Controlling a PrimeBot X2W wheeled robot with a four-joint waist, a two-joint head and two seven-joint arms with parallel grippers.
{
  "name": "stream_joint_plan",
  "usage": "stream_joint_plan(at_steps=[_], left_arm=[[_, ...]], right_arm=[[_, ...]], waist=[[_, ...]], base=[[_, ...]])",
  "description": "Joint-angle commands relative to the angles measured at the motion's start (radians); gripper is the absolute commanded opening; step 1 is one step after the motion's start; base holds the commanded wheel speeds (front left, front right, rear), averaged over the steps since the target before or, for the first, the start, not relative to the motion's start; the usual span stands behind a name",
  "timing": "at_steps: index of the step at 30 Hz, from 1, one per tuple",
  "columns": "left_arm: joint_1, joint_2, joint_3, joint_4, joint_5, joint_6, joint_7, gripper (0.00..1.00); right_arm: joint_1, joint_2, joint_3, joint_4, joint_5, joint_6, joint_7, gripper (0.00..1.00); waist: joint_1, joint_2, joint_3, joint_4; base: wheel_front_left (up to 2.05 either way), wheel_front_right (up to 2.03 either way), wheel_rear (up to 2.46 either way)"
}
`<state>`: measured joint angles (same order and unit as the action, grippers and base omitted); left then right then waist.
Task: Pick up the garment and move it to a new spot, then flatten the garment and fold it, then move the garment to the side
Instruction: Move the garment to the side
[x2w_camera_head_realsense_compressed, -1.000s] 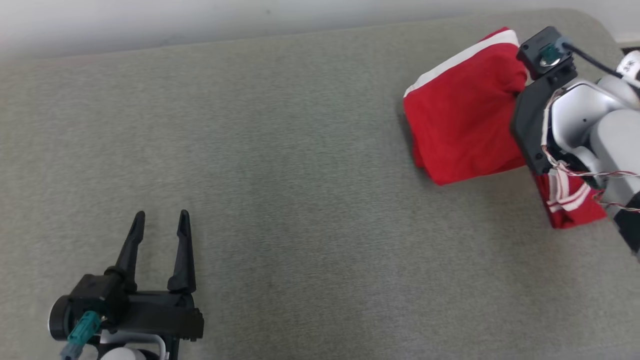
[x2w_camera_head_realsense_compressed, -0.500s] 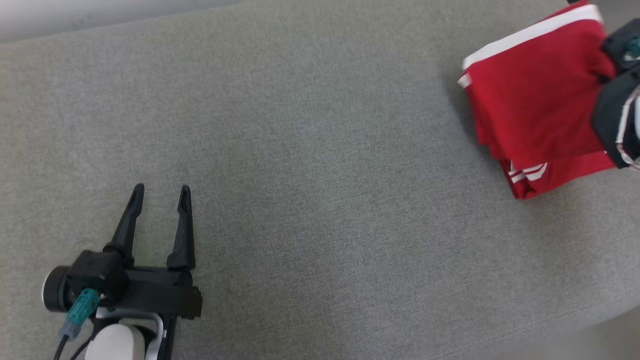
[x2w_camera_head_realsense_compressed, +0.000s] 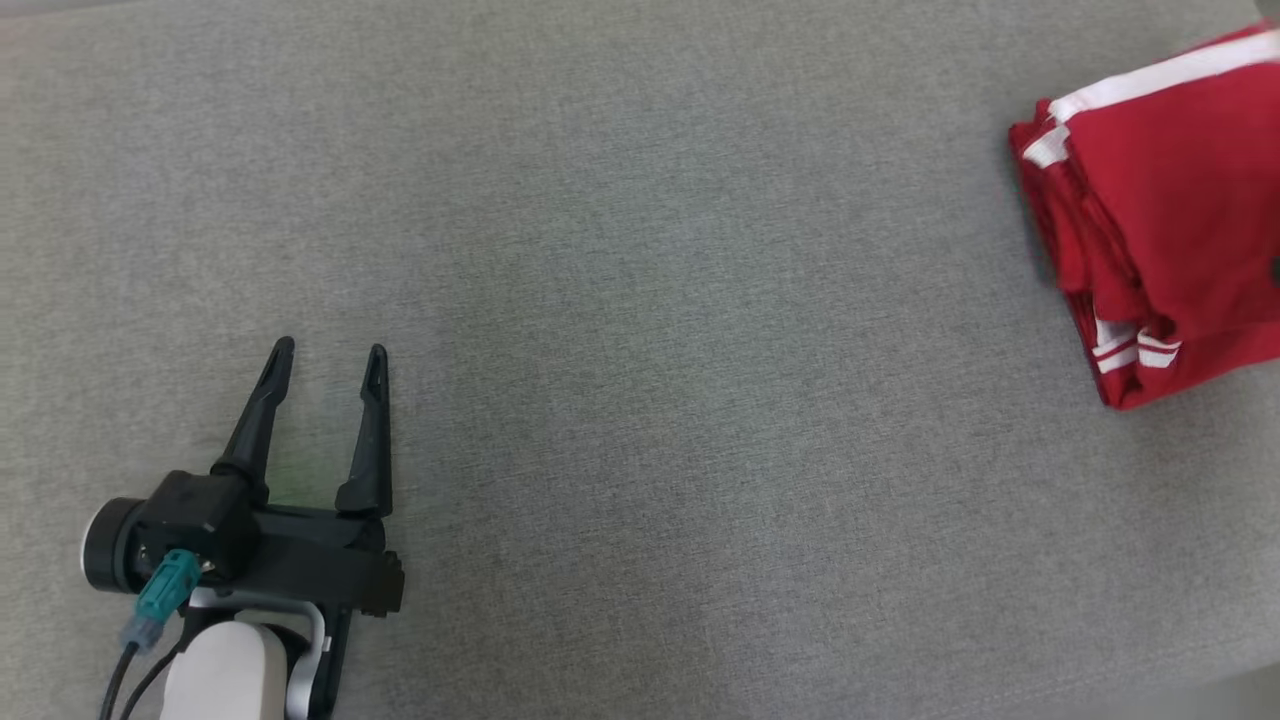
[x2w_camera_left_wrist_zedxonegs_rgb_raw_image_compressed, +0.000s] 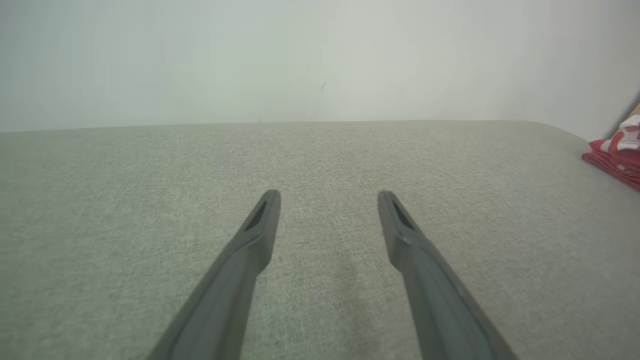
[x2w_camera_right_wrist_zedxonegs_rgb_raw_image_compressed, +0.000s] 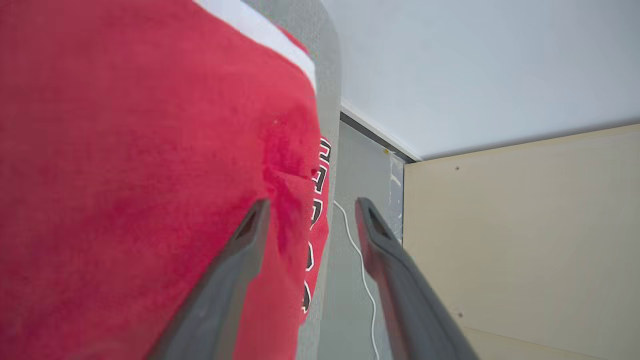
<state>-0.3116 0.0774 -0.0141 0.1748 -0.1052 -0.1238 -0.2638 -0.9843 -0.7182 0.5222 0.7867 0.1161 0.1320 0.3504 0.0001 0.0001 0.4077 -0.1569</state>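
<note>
A folded red garment with white stripes (x2w_camera_head_realsense_compressed: 1170, 210) lay at the far right edge of a wide grey woven-fabric surface (x2w_camera_head_realsense_compressed: 650, 300) in the head view, partly cut off by the frame, its stacked layers and striped trim facing left. The left gripper (x2w_camera_head_realsense_compressed: 331, 350), two long dark fingers on a black body with a teal connector, sat at the lower left, well apart from the garment, with its fingers spread and nothing between them. In the left wrist view that same gripper (x2w_camera_left_wrist_zedxonegs_rgb_raw_image_compressed: 328, 196) hung low over bare grey cloth, a pale wall (x2w_camera_left_wrist_zedxonegs_rgb_raw_image_compressed: 300, 60) lay beyond, and a sliver of the red garment (x2w_camera_left_wrist_zedxonegs_rgb_raw_image_compressed: 615, 157) showed at the right edge. In the right wrist view the right gripper (x2w_camera_right_wrist_zedxonegs_rgb_raw_image_compressed: 312, 202) had its fingers parted, one finger in front of the red cloth (x2w_camera_right_wrist_zedxonegs_rgb_raw_image_compressed: 150, 150) and the other past its edge, not clamped on it. Black-and-white lettering ran along that edge. Beyond it were a thin white cable (x2w_camera_right_wrist_zedxonegs_rgb_raw_image_compressed: 360, 260) and a beige flat panel (x2w_camera_right_wrist_zedxonegs_rgb_raw_image_compressed: 525, 225).
</note>
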Motion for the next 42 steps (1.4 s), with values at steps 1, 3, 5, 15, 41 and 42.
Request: stream_joint_plan(at_steps=[1,3,5,15,41,42], left_arm=[[0.002,0.002,0.011,0.004,-0.001,-0.004,0.0,1.0],[0.013,-0.002,0.019,0.001,-0.014,-0.005,0.0,1.0],[0.031,-0.007,0.02,-0.003,-0.026,-0.005,0.0,1.0],[0.141,-0.018,0.053,0.009,-0.046,-0.004,0.0,1.0],[0.329,-0.027,0.138,0.089,-0.046,0.0,0.0,1.0],[0.333,-0.027,0.141,0.09,-0.047,-0.001,0.0,1.0]], right_arm=[[0.022,0.022,-0.031,0.007,-0.029,-0.003,-0.037,1.0],[0.036,0.054,-0.079,0.009,-0.032,-0.003,-0.075,1.0],[0.066,0.089,-0.13,0.008,-0.036,-0.003,-0.119,1.0],[0.289,0.265,-0.329,-0.134,0.068,-0.003,-0.368,1.0],[0.807,0.538,-0.44,-0.369,0.179,-0.003,-0.567,1.0],[0.813,0.538,-0.44,-0.369,0.173,-0.003,-0.568,1.0]], waist=[[-0.0001,-0.0001,-0.018,0.009],[-0.0001,-0.0001,-0.038,0.012],[-0.0001,-0.0001,-0.067,0.019],[-0.0001,-0.0001,-0.24,0.051],[-0.0001,-0.0001,-0.477,0.137],[-0.0001,-0.0001,-0.48,0.137]], base=[[0.0,0.0,0.0],[0.0,0.0,0.0],[0.0,0.0,0.0],[0.0,0.0,0.0],[0.0,0.0,0.0],[0.0,0.0,0.0]])
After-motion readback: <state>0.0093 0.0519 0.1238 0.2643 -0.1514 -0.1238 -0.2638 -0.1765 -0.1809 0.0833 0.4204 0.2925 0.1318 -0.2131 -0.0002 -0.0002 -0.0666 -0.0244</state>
